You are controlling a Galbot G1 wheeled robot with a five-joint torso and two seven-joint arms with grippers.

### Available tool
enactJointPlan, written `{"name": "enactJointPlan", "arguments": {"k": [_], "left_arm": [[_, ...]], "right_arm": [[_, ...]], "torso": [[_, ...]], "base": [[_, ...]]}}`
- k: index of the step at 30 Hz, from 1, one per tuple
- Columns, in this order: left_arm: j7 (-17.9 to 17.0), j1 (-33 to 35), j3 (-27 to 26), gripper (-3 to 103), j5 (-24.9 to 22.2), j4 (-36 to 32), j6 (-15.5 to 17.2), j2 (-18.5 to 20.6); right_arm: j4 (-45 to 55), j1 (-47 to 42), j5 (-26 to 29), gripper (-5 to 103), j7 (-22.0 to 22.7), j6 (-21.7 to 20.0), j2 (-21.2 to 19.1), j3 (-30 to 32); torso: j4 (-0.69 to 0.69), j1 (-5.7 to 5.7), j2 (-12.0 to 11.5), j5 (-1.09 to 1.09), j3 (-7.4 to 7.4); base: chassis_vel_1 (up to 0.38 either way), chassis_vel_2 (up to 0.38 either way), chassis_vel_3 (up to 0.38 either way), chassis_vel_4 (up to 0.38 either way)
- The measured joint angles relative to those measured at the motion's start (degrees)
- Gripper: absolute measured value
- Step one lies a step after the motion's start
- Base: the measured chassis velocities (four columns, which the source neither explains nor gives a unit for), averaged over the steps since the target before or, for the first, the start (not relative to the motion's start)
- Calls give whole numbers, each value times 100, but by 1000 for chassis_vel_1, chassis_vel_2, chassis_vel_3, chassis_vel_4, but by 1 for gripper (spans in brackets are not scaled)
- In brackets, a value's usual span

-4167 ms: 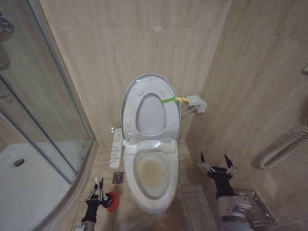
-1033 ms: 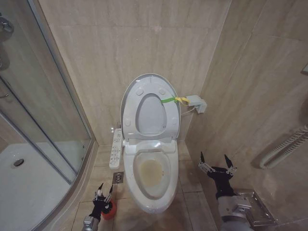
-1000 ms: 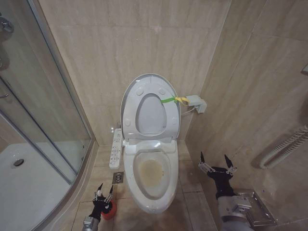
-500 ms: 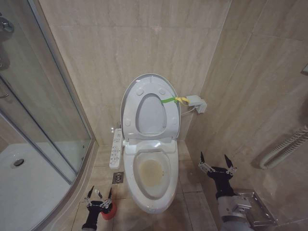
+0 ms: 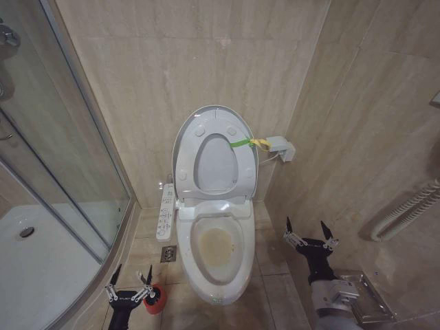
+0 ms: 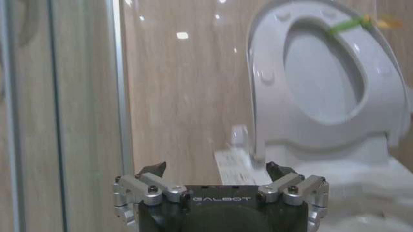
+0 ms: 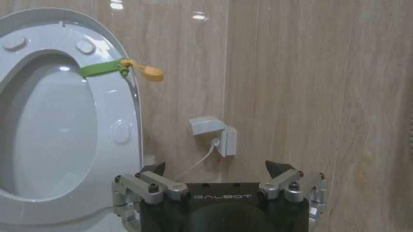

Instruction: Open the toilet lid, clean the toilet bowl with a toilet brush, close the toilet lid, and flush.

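Here, from the head view, the toilet lid (image 5: 214, 152) stands raised above the stained toilet bowl (image 5: 215, 256). The toilet brush (image 5: 155, 298) sits on the floor just beside the left pincer (image 5: 128, 288), fingers apart. The right pincer (image 5: 311, 236) hovers spread. Left wrist view: fingers (image 6: 152, 170) wide. The brush looks light; grip its thin stiff handle.

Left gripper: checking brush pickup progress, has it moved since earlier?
Yes. The left gripper rose higher and left, away from the toilet bowl, jaws now open.
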Motion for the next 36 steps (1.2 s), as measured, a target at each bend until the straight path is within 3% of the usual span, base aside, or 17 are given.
{"name": "enactJointPlan", "arguments": {"k": [11,22,32,36], "left_arm": [[-69,446,-620,100,-371,-1127,282,-252],[-201,1087,-340,100,-624,-2448,1003,-333],[-192,1068,-666,103,-484,-2620,1319,-406],[9,975,-802,103,-614,-2635,1421,-487]], "right_arm": [[0,0,0,100,0,0,0,0],[0,0,0,100,0,0,0,0],[0,0,0,100,0,0,0,0],[0,0,0,100,0,0,0,0]], "torso": [[0,0,0,1,0],[0,0,0,1,0],[1,0,0,0,0],[0,0,0,0,0]], "base": [[0,0,0,0],[0,0,0,0],[0,0,0,0],[0,0,0,0]]}}
